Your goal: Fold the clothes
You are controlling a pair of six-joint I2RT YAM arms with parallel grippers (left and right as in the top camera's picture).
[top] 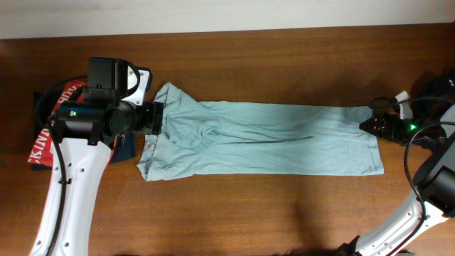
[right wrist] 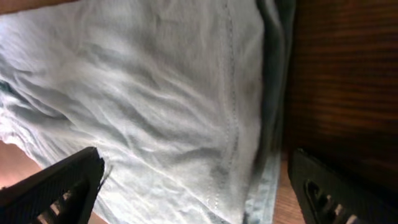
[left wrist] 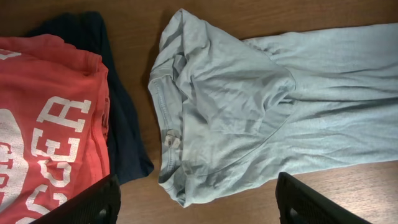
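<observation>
The clothes, a pale grey-blue t-shirt [top: 270,139], lie folded into a long strip across the table, collar end at the left and hem at the right. My left gripper [top: 158,117] hovers over the rumpled collar end. In the left wrist view its jaws [left wrist: 198,208] stand wide open, with the shirt [left wrist: 249,93] just beyond them and nothing held. My right gripper [top: 366,125] is at the hem end. In the right wrist view it [right wrist: 199,199] is open, straddling the hem fabric [right wrist: 155,93] without pinching it.
A red t-shirt with white lettering [left wrist: 43,124] lies on a black garment [left wrist: 121,124] just left of the collar end, under the left arm [top: 71,178]. Bare wooden table [top: 284,213] runs along the front. The right arm's base and cables [top: 434,171] sit at the far right.
</observation>
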